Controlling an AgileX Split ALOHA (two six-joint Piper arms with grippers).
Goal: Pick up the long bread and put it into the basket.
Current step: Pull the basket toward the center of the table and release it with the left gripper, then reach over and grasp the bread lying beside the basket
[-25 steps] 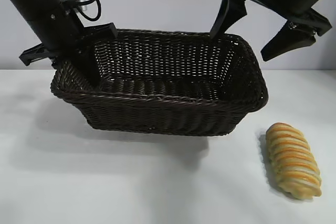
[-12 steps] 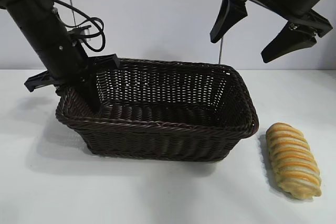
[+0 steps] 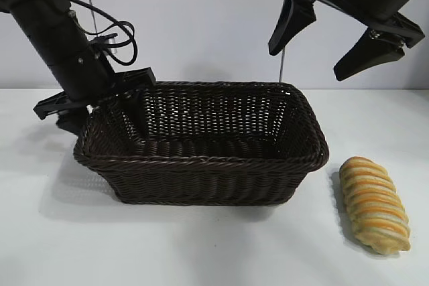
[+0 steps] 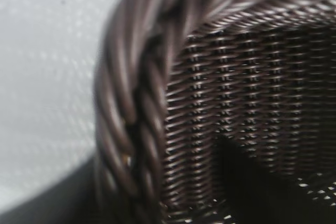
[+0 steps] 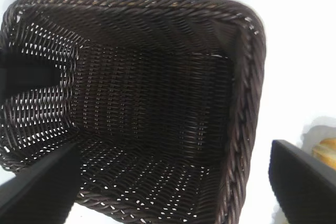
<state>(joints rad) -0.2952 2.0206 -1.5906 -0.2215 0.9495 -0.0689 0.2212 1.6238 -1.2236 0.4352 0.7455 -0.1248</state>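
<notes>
The long bread (image 3: 374, 205), golden with orange-brown cross stripes, lies on the white table to the right of the basket (image 3: 201, 172); a bit of the bread (image 5: 325, 149) also shows in the right wrist view. The dark wicker basket sits flat on the table with nothing in it (image 5: 152, 98). My left gripper (image 3: 100, 120) straddles the basket's left rim (image 4: 131, 129), open, one finger (image 4: 252, 182) inside the wall and the other outside. High above the basket's back right corner hangs my right gripper (image 3: 307, 61), open with nothing between its fingers (image 5: 302, 182).
White table (image 3: 201, 252) in front of the basket and around the bread. A black cable (image 3: 117, 35) loops off the left arm. A plain wall stands behind.
The basket, held raised and tilted by its left rim a second ago, has come down flat on the table. The left gripper's fingers have spread off the rim. The right gripper has stayed put.
</notes>
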